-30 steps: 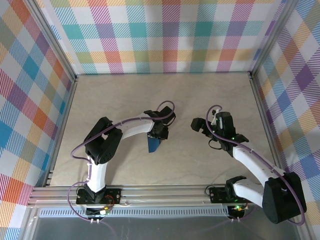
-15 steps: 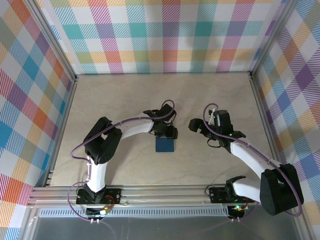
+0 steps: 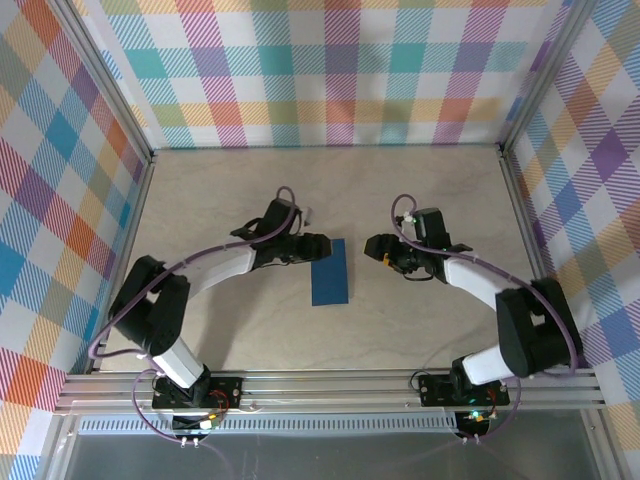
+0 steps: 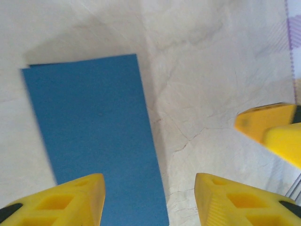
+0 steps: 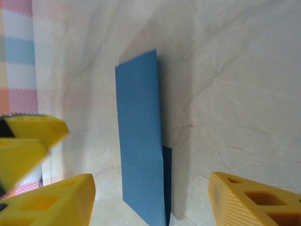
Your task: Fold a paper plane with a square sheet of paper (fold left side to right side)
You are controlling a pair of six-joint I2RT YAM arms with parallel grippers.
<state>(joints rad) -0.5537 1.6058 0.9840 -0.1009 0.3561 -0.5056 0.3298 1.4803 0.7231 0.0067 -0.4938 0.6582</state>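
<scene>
Right now the sheet of paper [image 3: 330,272] lies flat on the pale table [image 3: 420,190], about in the middle, as a narrow dark-blue rectangle with its long sides running near to far. It looks folded in half: from the right wrist, one layer peeks out a little past the other at a corner. The left pincer [image 3: 318,244] hangs just left of the paper's far end, its yellow fingers [image 4: 70,200] spread apart and gripping nothing, with the paper beneath one of them. The right pincer [image 3: 372,247] faces it from the right, a little clear of the sheet, its fingers [image 5: 254,197] also spread wide and empty.
</scene>
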